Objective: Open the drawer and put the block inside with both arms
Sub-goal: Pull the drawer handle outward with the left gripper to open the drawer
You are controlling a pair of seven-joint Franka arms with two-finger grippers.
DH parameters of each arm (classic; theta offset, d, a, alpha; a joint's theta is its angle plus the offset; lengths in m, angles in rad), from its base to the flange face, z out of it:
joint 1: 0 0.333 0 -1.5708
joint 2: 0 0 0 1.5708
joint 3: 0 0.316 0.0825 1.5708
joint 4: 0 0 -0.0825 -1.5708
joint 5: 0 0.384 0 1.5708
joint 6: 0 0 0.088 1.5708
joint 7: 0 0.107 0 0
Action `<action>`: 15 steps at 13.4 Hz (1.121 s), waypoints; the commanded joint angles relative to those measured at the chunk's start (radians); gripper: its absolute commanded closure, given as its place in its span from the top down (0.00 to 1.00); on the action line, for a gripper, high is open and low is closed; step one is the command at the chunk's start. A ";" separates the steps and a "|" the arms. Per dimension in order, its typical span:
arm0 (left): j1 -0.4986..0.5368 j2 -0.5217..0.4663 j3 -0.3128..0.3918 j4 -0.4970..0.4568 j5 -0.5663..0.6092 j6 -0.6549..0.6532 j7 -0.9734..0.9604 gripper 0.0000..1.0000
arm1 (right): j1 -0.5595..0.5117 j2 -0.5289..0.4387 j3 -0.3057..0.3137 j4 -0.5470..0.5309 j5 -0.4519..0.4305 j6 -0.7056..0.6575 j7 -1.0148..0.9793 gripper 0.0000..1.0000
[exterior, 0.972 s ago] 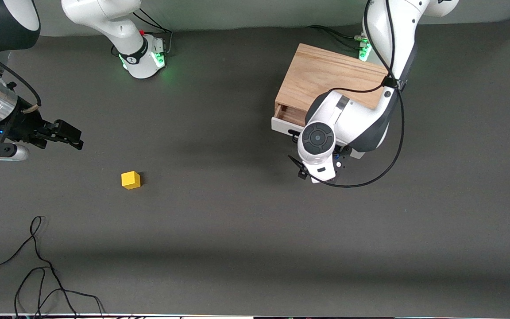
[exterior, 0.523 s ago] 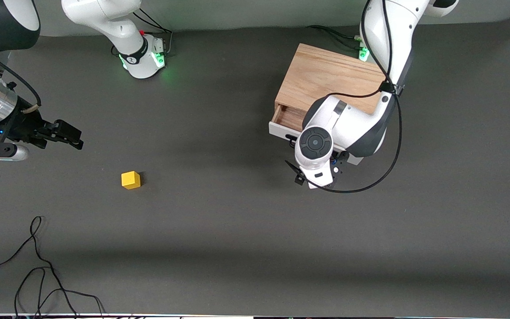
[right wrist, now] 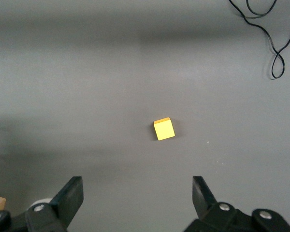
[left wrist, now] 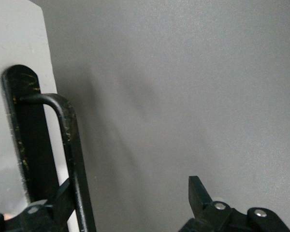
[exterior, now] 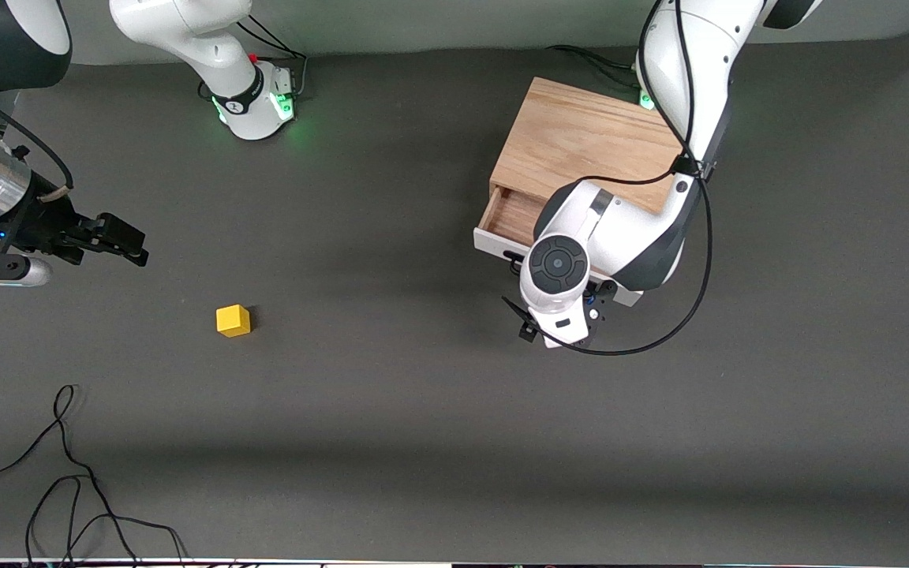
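The drawer (exterior: 494, 239) stands partly pulled out of the oak box (exterior: 581, 142), with a strip of its wood interior (exterior: 514, 213) showing. My left arm's wrist (exterior: 557, 267) hangs over the drawer front and hides the gripper below it. In the left wrist view my left gripper (left wrist: 130, 191) is open, with one finger (left wrist: 58, 203) hooked between the black bar handle (left wrist: 70, 145) and the white front panel (left wrist: 14, 38). The yellow block (exterior: 233, 320) lies alone on the mat toward the right arm's end. My right gripper (exterior: 119, 241) hovers open above the mat, near the block (right wrist: 164, 129), holding nothing.
A loose black cable (exterior: 68, 473) coils on the mat near the front camera at the right arm's end, also seen as the cable (right wrist: 270, 38) in the right wrist view. The right arm's base (exterior: 253, 102) stands by the table's robot edge.
The drawer has slid farther out of the box as my left arm drew toward the front camera. The right arm and the block have not moved.
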 commanded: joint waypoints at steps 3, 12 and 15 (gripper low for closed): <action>0.006 0.052 0.004 0.121 0.007 0.018 -0.030 1.00 | 0.004 -0.002 -0.001 0.015 0.004 -0.016 0.018 1.00; 0.006 0.052 0.004 0.125 0.012 0.061 -0.030 1.00 | 0.004 -0.002 -0.001 0.017 0.006 -0.016 0.018 1.00; 0.007 0.049 0.008 0.140 0.010 0.067 -0.033 1.00 | 0.004 -0.002 -0.001 0.015 0.004 -0.014 0.018 1.00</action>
